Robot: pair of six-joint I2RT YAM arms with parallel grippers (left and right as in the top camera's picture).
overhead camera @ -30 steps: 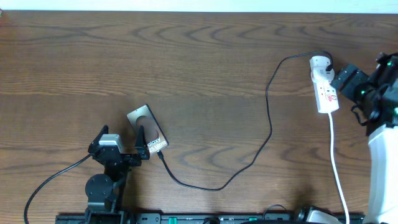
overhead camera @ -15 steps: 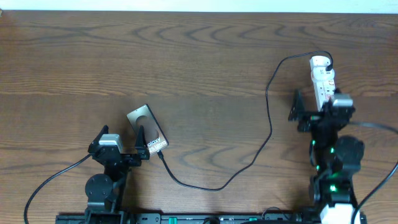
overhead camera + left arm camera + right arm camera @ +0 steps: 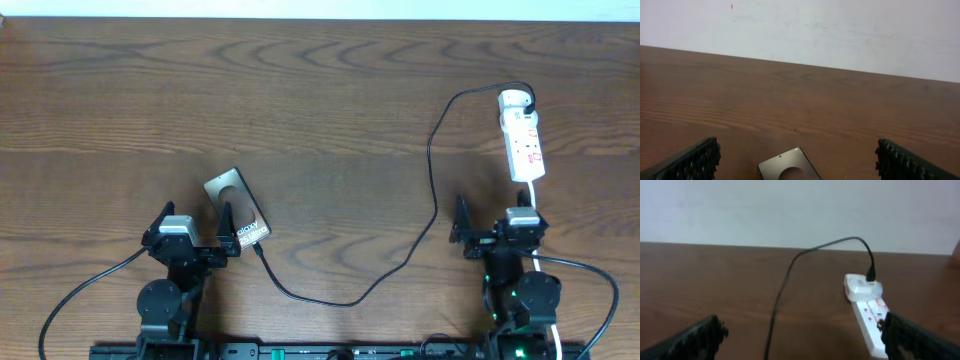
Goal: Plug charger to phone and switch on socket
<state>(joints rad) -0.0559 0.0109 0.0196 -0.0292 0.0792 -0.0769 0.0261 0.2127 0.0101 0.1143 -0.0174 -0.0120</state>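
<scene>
Brown wooden bench [image 3: 300, 100]: only overhead showed thin black charger cable [image 3: 434, 190] touching dark glossy phone [image 3: 238, 208] front-left; left gripper [image 3: 195, 222] and right gripper [image 3: 805, 340] stood spread, empty.

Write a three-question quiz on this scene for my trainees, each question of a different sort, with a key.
1. True or false: the right tool touches the power strip.
2. Where does the black charger cable enter the power strip? A) its rounded far end B) its middle C) its near end, by the white cord
3. Fill in: the thing lying by the left tool is a ____.
Key: 1 false; 2 A; 3 phone.
</scene>
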